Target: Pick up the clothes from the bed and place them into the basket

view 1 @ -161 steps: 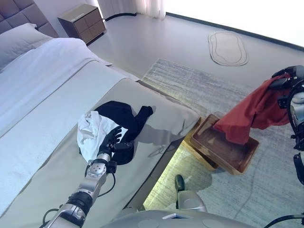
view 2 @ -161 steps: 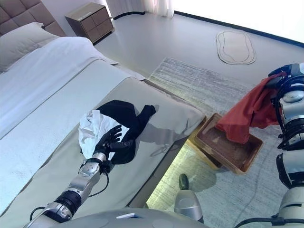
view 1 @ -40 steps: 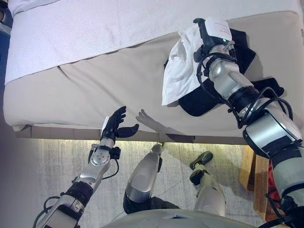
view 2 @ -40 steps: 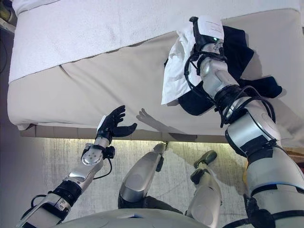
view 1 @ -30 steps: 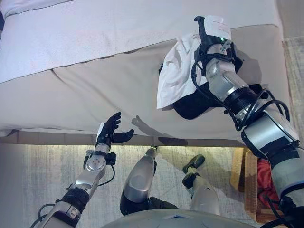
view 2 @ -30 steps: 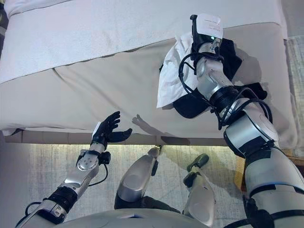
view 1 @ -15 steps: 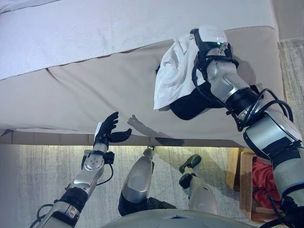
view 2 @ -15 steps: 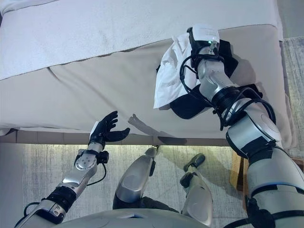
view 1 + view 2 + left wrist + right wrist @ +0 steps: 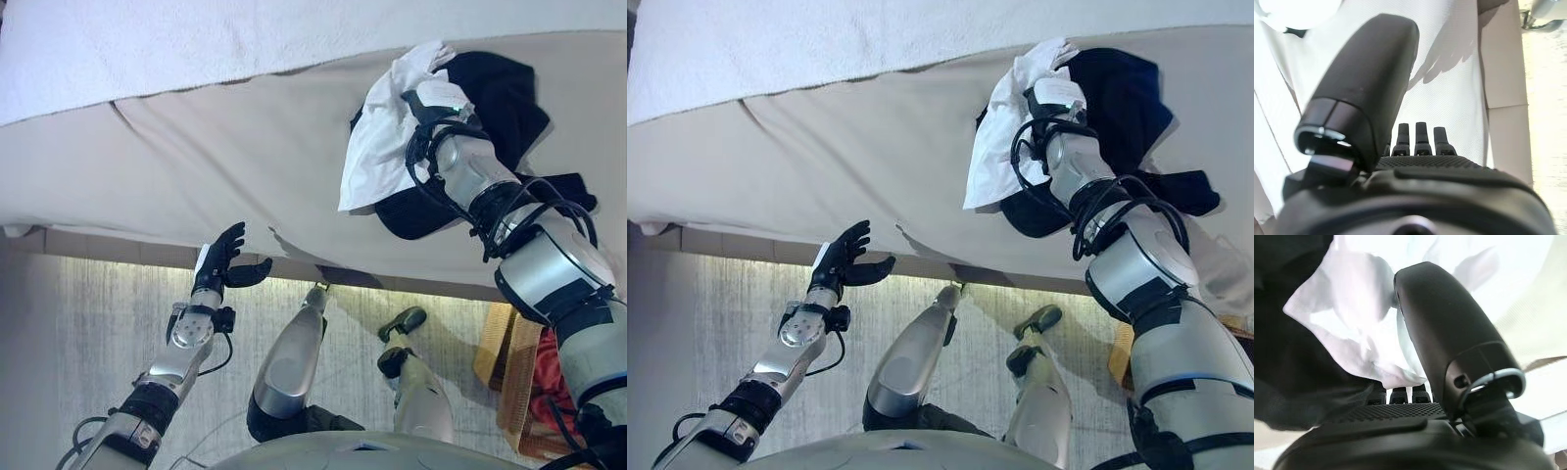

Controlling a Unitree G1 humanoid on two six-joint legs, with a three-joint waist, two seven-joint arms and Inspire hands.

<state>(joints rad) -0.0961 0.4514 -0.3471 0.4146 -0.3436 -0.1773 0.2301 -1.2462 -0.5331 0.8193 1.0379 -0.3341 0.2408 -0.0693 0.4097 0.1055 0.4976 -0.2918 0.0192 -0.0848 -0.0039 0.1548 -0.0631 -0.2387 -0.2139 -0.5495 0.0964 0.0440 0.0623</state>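
Note:
A white garment and a black garment lie in a heap on the beige bed cover near the bed's edge. My right hand reaches into the heap, between the white cloth and the black one. In the right wrist view its thumb stands against the white cloth, with the black cloth beside it. My left hand is open and empty, held in the air at the bed's near edge. The wooden basket stands on the floor at the lower right with a red garment in it.
A white sheet covers the far part of the bed. A grey rug lies on the floor along the bed's lit lower edge.
The camera has shifted. My right hand has moved from over the basket into the heap, and the white cloth now lies over part of it. My left hand has stayed open but moved from the heap to the bed's edge.

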